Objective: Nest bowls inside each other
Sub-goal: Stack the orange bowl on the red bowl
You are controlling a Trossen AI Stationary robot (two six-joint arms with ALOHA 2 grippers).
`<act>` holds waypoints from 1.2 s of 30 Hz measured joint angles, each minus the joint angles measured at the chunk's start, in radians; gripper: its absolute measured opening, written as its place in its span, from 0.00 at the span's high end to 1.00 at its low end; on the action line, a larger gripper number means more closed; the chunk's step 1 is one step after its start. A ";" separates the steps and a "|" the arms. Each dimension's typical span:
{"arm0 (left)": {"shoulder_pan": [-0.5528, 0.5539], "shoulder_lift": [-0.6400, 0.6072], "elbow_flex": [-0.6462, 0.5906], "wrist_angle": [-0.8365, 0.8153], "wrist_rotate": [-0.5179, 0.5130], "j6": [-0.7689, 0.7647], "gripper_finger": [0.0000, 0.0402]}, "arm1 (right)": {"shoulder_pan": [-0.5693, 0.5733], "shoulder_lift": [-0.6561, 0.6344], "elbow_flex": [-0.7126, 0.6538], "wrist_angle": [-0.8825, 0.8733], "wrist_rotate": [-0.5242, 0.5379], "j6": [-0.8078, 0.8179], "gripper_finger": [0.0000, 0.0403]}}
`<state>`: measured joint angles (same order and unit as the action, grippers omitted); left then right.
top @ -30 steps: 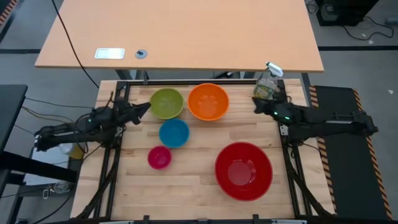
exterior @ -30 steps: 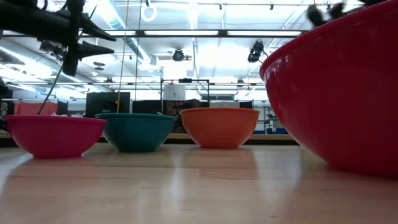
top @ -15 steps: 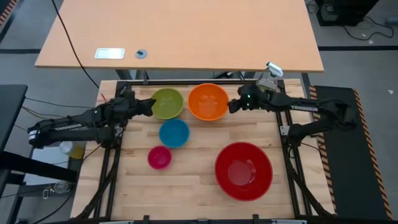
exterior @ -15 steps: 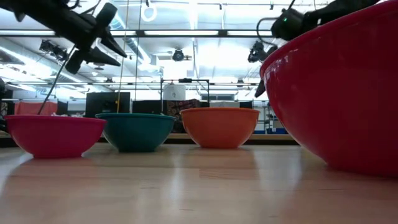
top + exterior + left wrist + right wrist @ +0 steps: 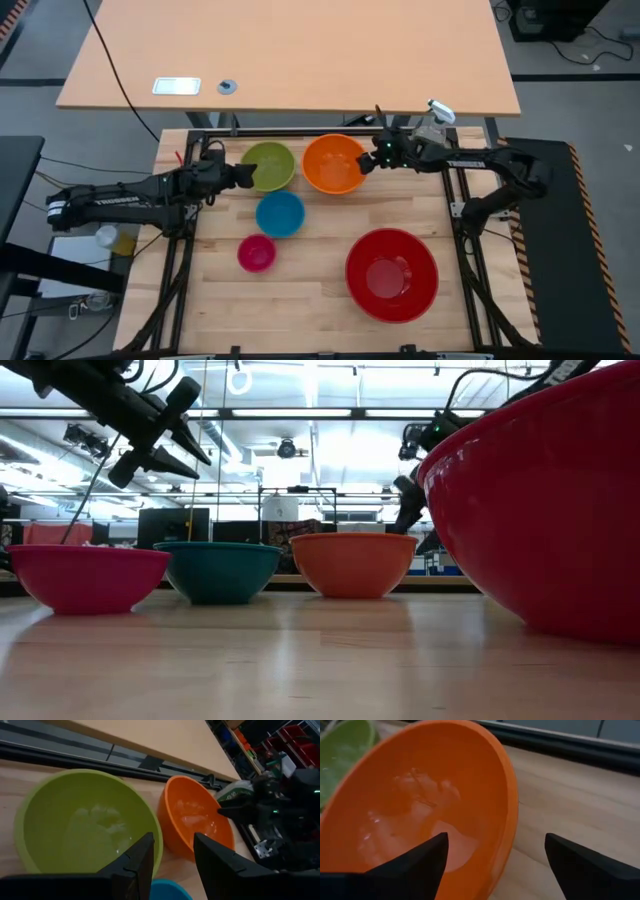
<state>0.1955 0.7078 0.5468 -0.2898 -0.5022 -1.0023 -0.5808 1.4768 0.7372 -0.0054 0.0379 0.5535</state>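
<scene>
Five bowls rest on their bases on the wooden table: lime green (image 5: 267, 166) and orange (image 5: 334, 164) at the far side, blue (image 5: 280, 214) and pink (image 5: 256, 253) nearer, red (image 5: 391, 274) at the near right. My left gripper (image 5: 243, 175) hovers open at the green bowl's (image 5: 85, 825) left rim, with nothing between its fingers. My right gripper (image 5: 368, 161) is wide open. Its fingers stand on either side of the orange bowl's right rim (image 5: 511, 820), one over the inside and one outside, without visible touch.
A clear spray bottle (image 5: 432, 126) stands at the table's far right corner, behind my right arm. A second, larger table (image 5: 290, 50) lies beyond the far edge. Bare wood shows between the pink and red bowls.
My right gripper has swung from the right edge by the spray bottle toward the table's left, sunk and tipped downward to the orange bowl's rim, and its fingers stand wider apart. My left gripper has moved right toward the green bowl and tipped a little downward.
</scene>
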 joint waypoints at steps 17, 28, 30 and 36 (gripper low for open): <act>-0.003 -0.001 0.000 0.002 0.001 -0.008 0.65 | 0.002 0.118 0.000 0.051 0.021 0.033 0.57; -0.003 -0.001 0.000 0.017 0.002 -0.009 0.65 | 0.000 0.120 0.000 0.057 0.024 0.101 0.79; -0.003 -0.001 0.000 0.017 0.002 -0.008 0.65 | -0.005 0.120 0.000 0.057 0.016 0.100 0.82; -0.003 -0.001 0.000 0.016 0.002 -0.007 0.65 | -0.051 0.090 0.000 0.050 -0.087 0.073 0.94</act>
<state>0.1925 0.7067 0.5472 -0.2733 -0.5007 -1.0096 -0.6314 1.5670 0.7372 0.0443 -0.0493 0.6269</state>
